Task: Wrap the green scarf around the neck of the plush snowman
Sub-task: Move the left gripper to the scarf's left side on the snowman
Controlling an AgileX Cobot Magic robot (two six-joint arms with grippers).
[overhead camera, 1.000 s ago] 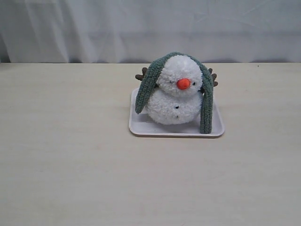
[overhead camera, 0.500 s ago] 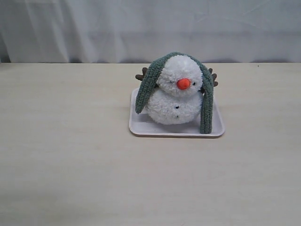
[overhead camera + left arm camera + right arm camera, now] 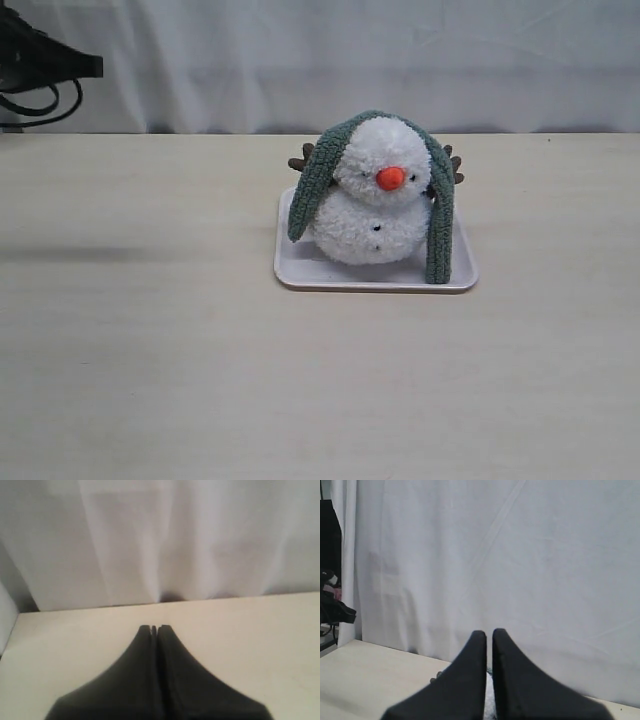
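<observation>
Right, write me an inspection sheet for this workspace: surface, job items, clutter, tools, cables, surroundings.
Surface: pale table, carrying one pale tray.
Job's things: plush snowman upright on the tray; green scarf draped over the top of its head, one end hanging down each side; neck not wrapped.
Clutter: nothing seen.
Grippers: left tool shut, empty, above bare table; right tool closed to a thin slit, empty, facing the curtain.
Cables: black cable looping under a dark arm at the exterior view's upper left.
Surroundings: white curtain behind the table.
</observation>
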